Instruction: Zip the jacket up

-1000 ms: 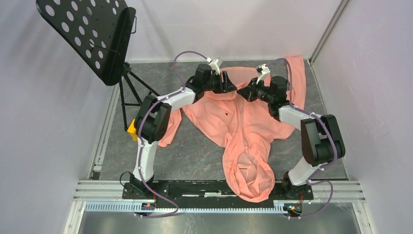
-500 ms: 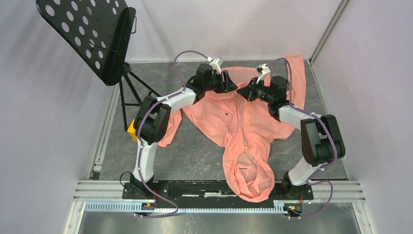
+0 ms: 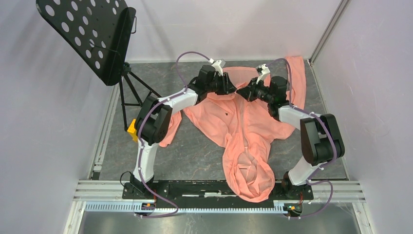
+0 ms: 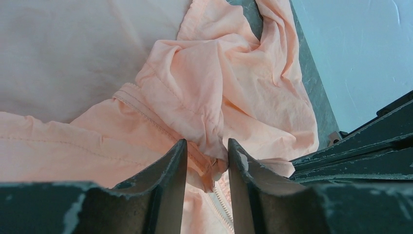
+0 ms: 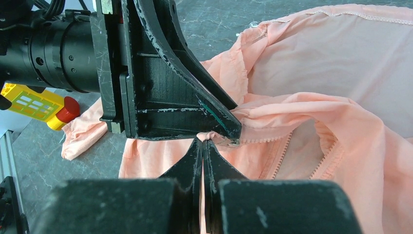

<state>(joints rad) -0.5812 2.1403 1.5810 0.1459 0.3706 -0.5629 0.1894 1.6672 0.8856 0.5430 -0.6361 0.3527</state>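
1. The right gripper (image 5: 202, 141) has its jaws pressed together, and a small nip of the jacket's (image 3: 243, 122) hem edge sits at their tips.
2. The left gripper (image 4: 207, 146) has its jaws spread either side of a bunched fold of the same hem. The pale zipper strip (image 4: 221, 200) runs out just below that fold. The fabric does not fill the gap, so I judge this not yet a firm pinch.
3. The two sets of jaws meet nose to nose at the far end of the jacket. In the right wrist view the left finger (image 5: 229, 124) rests on the cloth right beside the right tips.
4. Just beyond them, two toothed edges lie apart with paler lining showing between, so the front is open at the hem.
5. The jacket lies spread on the bench (image 3: 195, 151), with the hood (image 3: 248, 173) toward the arm bases and the hem away from them. One sleeve trails off to each side, and a small dark mark (image 3: 227, 113) sits on the left panel.
6. Progress, as I read it: early. The hem ends are being gathered, but the zipper halves are not joined. Whether a slider is in hand cannot be told. Mating the ends and running the zip up toward the hood is all left to do.
7. A black perforated stand (image 3: 92, 34) is at the far left, well apart from the work.
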